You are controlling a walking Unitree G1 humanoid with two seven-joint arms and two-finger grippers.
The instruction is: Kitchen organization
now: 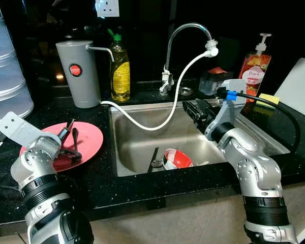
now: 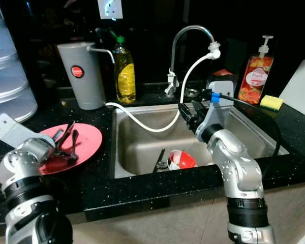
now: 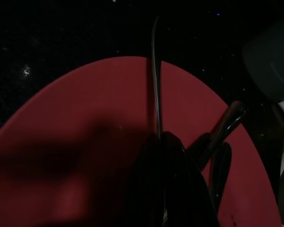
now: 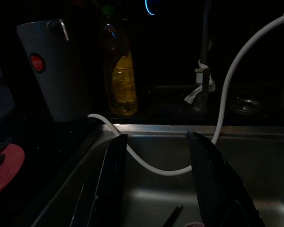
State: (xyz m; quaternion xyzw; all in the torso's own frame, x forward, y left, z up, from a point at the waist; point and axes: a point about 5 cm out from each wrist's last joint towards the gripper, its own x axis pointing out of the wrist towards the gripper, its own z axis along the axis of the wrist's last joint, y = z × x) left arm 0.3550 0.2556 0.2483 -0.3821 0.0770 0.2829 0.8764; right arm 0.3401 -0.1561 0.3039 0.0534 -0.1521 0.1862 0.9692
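On the dark table, left pincer pinches a thin, slippery utensil over the red plate at nine o'clock; right pincer gapes above the sink

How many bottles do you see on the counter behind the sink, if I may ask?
2: a yellow dish-soap bottle left of the faucet, and a red pump bottle right of it.

On the dark surface: one red plate, one grey canister, one yellow soap bottle, one red pump bottle and one yellow sponge. One sink, one tap, one white hose. In the sink, one red-and-white bowl. Two robot hands: left, right
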